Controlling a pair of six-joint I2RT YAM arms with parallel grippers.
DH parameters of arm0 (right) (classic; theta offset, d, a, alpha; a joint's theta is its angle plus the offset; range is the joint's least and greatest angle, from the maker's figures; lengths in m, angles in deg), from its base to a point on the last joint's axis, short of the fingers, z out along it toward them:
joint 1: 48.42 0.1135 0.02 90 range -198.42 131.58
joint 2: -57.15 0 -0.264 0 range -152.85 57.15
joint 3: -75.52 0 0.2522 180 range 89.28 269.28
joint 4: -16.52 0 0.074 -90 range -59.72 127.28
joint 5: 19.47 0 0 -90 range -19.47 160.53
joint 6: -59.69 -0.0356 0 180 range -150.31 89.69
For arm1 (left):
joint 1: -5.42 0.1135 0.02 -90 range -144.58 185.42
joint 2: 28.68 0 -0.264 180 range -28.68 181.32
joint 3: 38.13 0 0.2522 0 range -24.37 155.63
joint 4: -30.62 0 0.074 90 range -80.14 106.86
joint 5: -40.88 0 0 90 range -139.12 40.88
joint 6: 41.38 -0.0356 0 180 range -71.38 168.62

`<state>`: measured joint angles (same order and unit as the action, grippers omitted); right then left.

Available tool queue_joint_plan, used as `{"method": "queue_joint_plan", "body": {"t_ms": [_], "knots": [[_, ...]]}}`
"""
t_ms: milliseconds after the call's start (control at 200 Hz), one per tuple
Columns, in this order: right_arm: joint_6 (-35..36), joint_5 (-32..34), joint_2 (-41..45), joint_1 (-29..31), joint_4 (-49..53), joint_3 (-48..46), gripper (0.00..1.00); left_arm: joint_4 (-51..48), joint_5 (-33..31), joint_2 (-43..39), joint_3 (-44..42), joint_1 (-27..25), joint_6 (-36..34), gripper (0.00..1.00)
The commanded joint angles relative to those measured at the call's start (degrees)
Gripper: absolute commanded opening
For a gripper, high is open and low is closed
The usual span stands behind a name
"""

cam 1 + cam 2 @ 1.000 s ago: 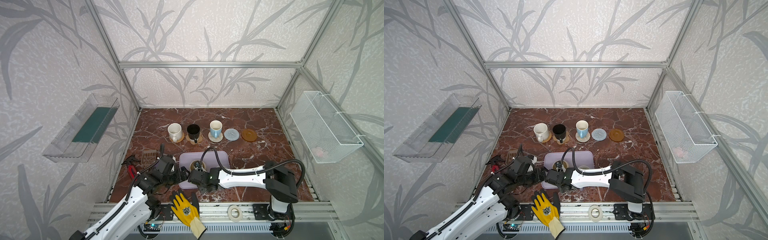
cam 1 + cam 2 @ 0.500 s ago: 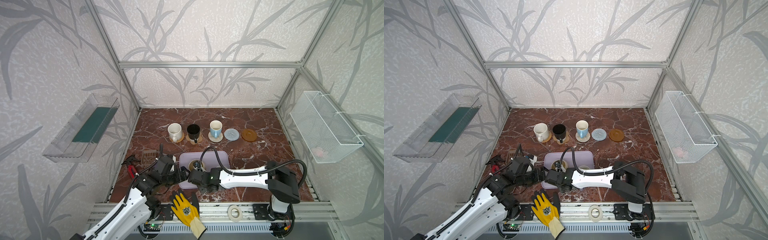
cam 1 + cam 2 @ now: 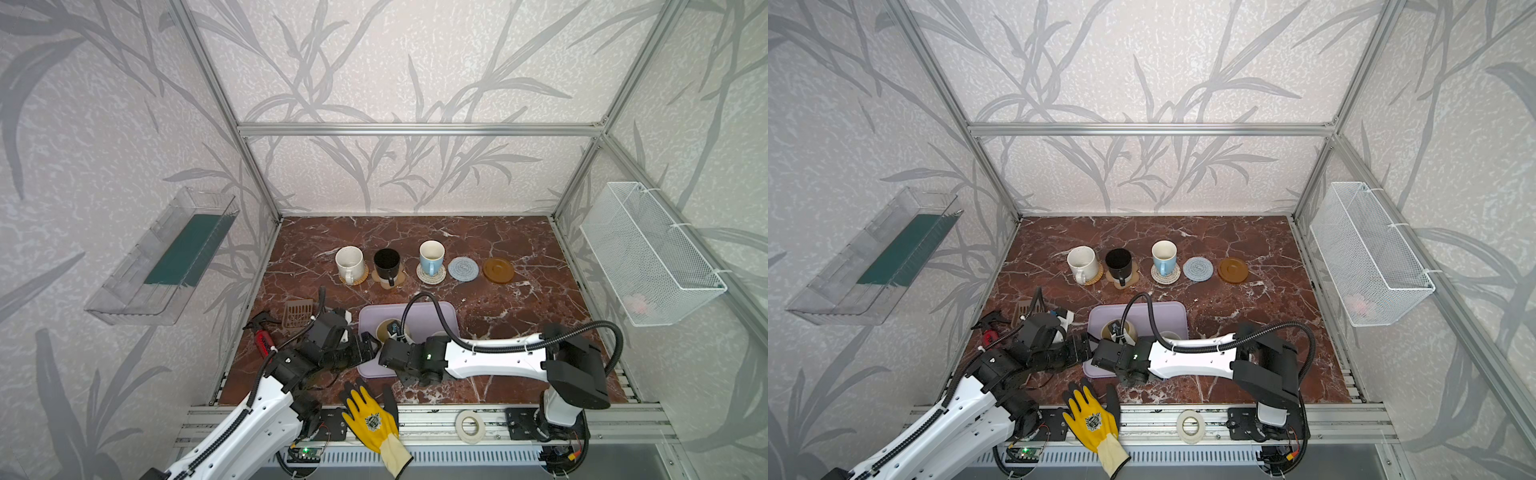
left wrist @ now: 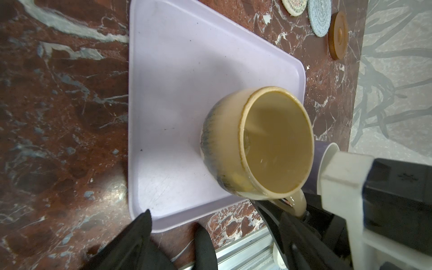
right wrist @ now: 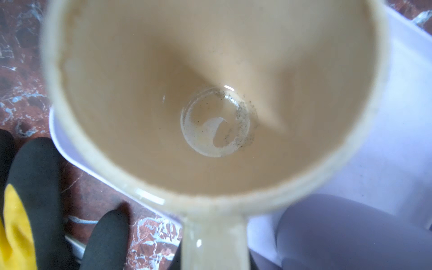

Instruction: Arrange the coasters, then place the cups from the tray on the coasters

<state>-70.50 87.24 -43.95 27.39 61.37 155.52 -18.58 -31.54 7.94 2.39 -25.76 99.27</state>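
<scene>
The lavender tray lies at the table's front middle. A squat cream-yellow cup is on it, with my right gripper shut on its handle; I cannot tell whether the cup is lifted. The lavender cup beside it is mostly hidden under my right arm. My left gripper is open and empty at the tray's left front edge. At the back, the white cup, black cup and light blue cup stand on coasters. The grey-blue coaster and brown coaster are bare.
A yellow glove and a white tape roll lie on the front rail. A brown grate and a red-handled tool sit left of the tray. A wire basket hangs on the right wall and a clear shelf on the left wall.
The right arm's elbow has drifted slightly to the right. Both grippers and the cups stay where they were.
</scene>
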Motion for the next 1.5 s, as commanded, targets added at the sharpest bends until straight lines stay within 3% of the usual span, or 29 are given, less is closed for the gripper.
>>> {"method": "queue_joint_plan", "body": {"t_ms": [0,185,520,860,1065,1190,1495], "knots": [[0.90,0.63,1.24,0.45,0.08,0.36,0.00,1.46,-0.85,-0.27,0.99,0.19,0.57,0.88],[-0.05,0.08,-0.43,0.45,0.00,-0.03,0.14,2.06,-0.62,-0.04,0.23,0.18,0.80,0.88],[1.33,-0.40,-2.37,0.41,-0.63,1.74,0.18,1.53,-0.62,-0.37,-0.13,0.24,0.61,0.88],[1.18,0.21,-2.58,0.39,-0.42,2.14,0.34,0.87,-0.87,-1.50,-0.66,0.28,0.85,0.88],[1.19,1.47,-2.60,0.36,-0.09,2.35,0.33,0.78,-0.88,-1.62,-0.57,0.24,0.85,0.88],[0.94,1.56,-2.97,0.36,0.11,2.76,0.21,0.68,-0.71,-1.52,-0.59,0.24,0.85,0.88],[1.45,1.81,-0.84,0.44,-0.72,2.13,0.06,0.46,-0.80,-1.55,-0.09,0.22,0.78,0.88]]}}
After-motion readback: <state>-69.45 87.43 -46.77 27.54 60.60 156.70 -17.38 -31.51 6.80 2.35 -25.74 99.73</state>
